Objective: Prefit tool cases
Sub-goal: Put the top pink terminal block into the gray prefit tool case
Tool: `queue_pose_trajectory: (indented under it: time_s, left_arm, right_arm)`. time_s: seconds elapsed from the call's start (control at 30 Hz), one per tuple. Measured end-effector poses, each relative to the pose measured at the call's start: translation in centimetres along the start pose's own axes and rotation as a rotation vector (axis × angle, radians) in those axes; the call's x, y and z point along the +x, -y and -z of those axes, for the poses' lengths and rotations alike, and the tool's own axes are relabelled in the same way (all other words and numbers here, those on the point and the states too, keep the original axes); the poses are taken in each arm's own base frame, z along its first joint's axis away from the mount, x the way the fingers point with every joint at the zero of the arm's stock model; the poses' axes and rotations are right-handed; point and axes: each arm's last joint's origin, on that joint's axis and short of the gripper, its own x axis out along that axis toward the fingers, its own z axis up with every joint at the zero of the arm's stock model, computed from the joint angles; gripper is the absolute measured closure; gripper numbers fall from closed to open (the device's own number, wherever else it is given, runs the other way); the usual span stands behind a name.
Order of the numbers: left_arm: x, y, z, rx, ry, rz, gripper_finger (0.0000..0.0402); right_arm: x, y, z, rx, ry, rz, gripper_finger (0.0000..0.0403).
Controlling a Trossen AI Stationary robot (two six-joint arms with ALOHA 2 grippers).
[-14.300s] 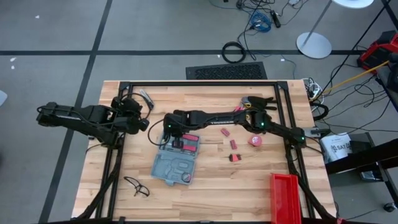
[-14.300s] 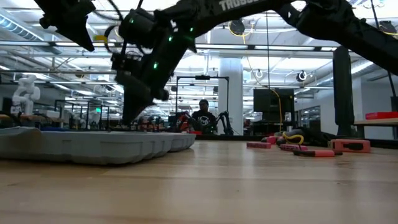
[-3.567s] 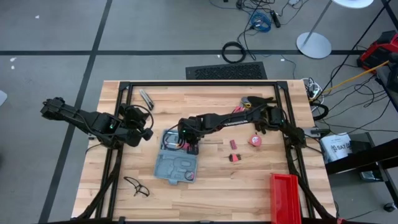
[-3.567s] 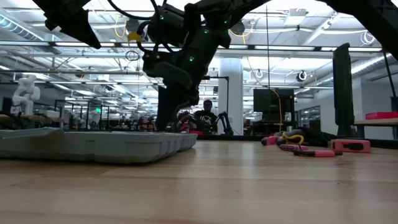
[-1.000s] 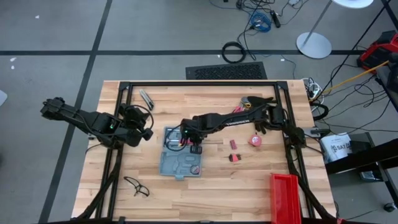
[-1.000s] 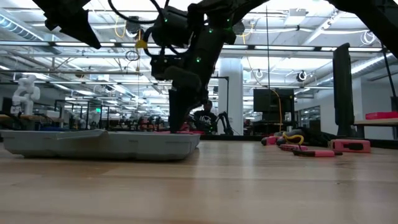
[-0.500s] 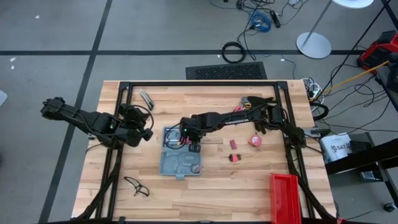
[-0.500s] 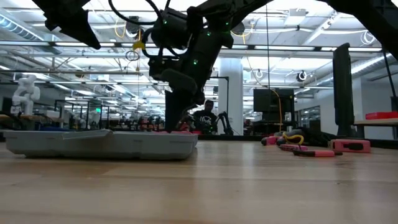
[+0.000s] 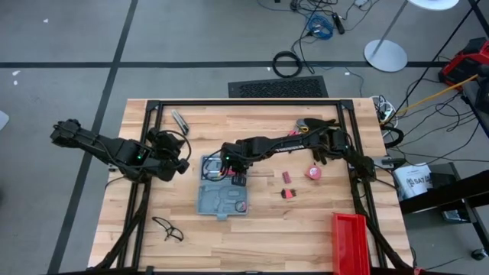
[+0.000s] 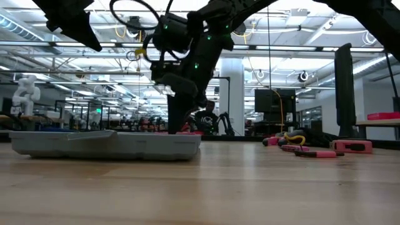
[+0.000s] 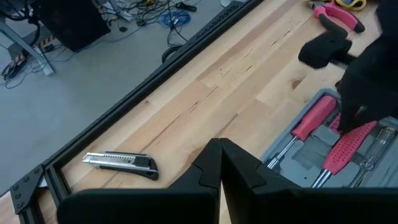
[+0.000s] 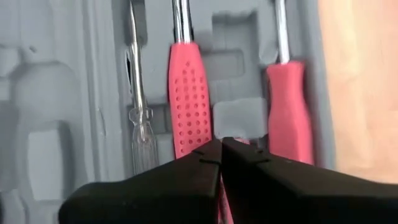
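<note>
The open blue-grey tool case (image 9: pixel 221 195) lies flat on the table, its grey tray holding red-handled screwdrivers (image 12: pixel 189 106) and a clear-handled one (image 12: pixel 140 149). It also shows in the low view (image 10: pixel 106 144) and the left wrist view (image 11: pixel 311 146). My right gripper (image 9: pixel 233 173) reaches in from the table's right and is shut, pointing down over the far end of the tray (image 12: pixel 221 148), between two red handles. My left gripper (image 11: pixel 221 165) is shut and waits just left of the case (image 9: pixel 181 164), touching nothing. My right gripper points its shut fingers (image 10: pixel 175 125) down from above at the tray's far part, on or just above the grey ridge (image 12: pixel 239 118) between the two red handles. Its own fingers cover the tips, so I cannot tell whether they touch the tray or a handle.
A utility knife (image 9: pixel 179 120) lies near the far left corner, and pliers (image 9: pixel 306 122) at the far edge. Small red parts (image 9: pixel 287 185) and a round red item (image 9: pixel 313 173) sit right of the case. A red bin (image 9: pixel 351 243) stands at the near right, and black glasses (image 9: pixel 168 228) at the near left.
My right gripper has crept a little toward the table's right over the case's tray, staying shut and pointing down. The case has stayed flat on the table.
</note>
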Motion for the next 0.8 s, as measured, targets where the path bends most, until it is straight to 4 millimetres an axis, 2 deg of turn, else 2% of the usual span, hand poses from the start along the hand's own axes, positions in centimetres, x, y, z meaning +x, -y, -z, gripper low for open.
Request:
queue_pose_trajectory:
  time_s: [0.13,0.33,0.67,0.8]
  left_arm:
    - [0.0,0.0,0.0,0.0,0.0,0.0,0.0391]
    - [0.0,0.0,0.0,0.0,0.0,0.0,0.0391]
    - [0.0,0.0,0.0,0.003,-0.001,-0.001,0.0391]
    - [0.0,0.0,0.0,0.004,-0.002,-0.002,0.0391]
  right_arm:
    - [-1.5,0.1,-0.3,0.004,0.024,0.031,0.0403]
    - [-1.3,0.1,0.2,0.021,-0.026,0.049,0.0403]
    - [1.5,0.1,1.0,0.033,-0.083,0.028,0.0403]
    - [1.8,0.1,1.0,0.035,-0.086,0.011,0.0403]
